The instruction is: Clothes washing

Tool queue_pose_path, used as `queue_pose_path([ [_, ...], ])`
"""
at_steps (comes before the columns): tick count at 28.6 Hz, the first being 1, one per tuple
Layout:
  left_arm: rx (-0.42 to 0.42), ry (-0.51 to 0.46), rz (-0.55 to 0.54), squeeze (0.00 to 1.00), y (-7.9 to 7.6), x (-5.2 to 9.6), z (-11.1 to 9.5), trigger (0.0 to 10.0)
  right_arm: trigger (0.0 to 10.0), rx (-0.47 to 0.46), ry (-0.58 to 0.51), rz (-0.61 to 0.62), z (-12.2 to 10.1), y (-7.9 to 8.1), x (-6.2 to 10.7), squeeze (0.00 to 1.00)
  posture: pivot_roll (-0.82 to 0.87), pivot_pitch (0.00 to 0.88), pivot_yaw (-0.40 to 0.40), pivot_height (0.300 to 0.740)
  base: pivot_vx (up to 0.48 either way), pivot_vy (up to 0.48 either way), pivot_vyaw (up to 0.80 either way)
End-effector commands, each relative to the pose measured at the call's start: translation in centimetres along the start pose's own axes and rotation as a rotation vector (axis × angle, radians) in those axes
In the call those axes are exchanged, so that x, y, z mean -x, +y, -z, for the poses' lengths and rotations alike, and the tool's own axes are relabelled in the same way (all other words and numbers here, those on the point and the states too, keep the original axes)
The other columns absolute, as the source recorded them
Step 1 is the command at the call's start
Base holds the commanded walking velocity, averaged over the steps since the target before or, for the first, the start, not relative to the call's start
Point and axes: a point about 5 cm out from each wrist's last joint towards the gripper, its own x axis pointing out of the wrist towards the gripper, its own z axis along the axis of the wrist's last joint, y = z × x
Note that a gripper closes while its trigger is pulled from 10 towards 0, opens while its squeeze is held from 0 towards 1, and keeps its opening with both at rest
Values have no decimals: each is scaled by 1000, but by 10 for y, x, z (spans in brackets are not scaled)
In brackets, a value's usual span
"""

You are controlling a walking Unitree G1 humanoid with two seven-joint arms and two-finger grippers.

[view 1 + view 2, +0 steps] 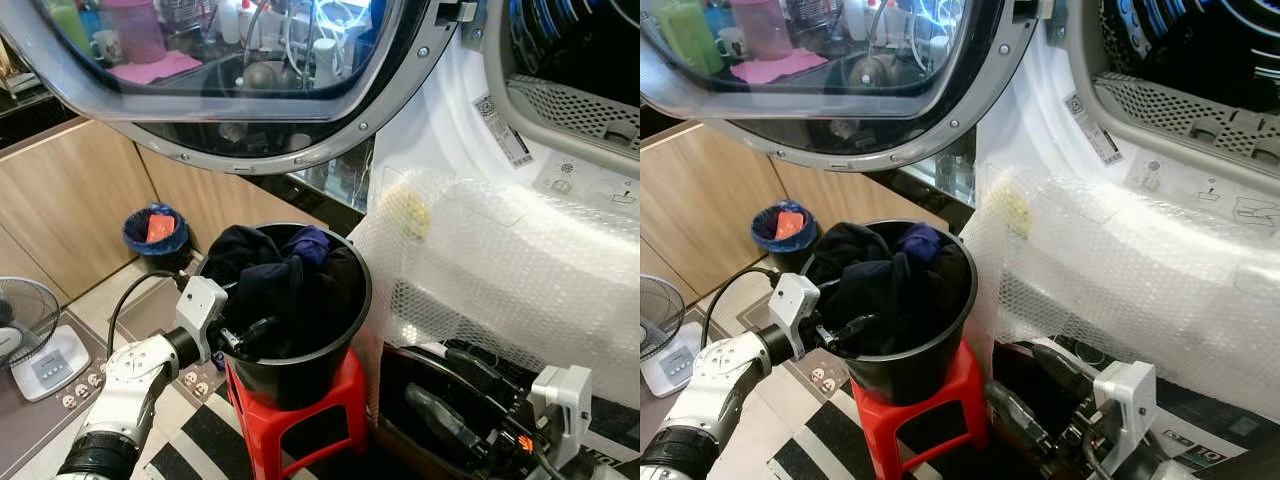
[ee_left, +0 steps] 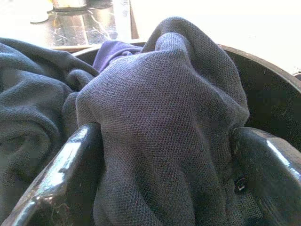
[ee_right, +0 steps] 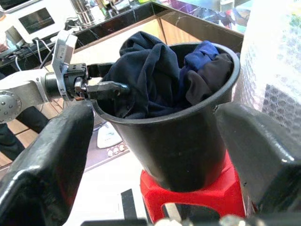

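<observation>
On a tiled floor [image 1: 120,295] beside the open washer [image 1: 560,130], the left gripper [image 1: 250,333] has its jaws open around dark clothes [image 1: 275,275] in the bucket [image 1: 300,375], while the right gripper [image 1: 1040,425] hangs with jaws wide.

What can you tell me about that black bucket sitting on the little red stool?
The black bucket is round, tapered, plastic-looking and glossy. It stands upright on a red stool, below the washer's open door and beside bubble wrap. Dark clothes with a purple piece are heaped above its rim. The left gripper reaches over the near rim, its jaws open around a fold of dark fabric.
</observation>
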Motion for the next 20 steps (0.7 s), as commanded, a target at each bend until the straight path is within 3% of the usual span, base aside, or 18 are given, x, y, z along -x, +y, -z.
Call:
queue_pose_path([
  [1,25,19,2,0,5,4,3,10000,10000,10,-3,5,-4,3,4,0,-137,211,13,740,0,0,0],
  [3,36,23,-1,0,6,5,3,9412,10000,8,-1,8,-4,3,5,0,-137,211,13,740,0,0,0],
  [4,41,23,-3,0,6,6,4,6157,10000,8,-1,9,-4,3,5,0,-137,211,13,740,0,0,0],
  [5,47,26,-6,0,7,7,4,6078,10000,8,-1,10,-5,3,5,0,-135,210,12,740,0,0,0],
  [6,57,20,-12,0,9,9,4,0,10000,7,-1,11,-5,3,5,0,-134,209,11,740,0,0,0],
  [20,77,12,-6,0,12,15,2,0,10000,-1,-3,10,-6,3,4,0,-124,205,5,740,0,0,0],
])
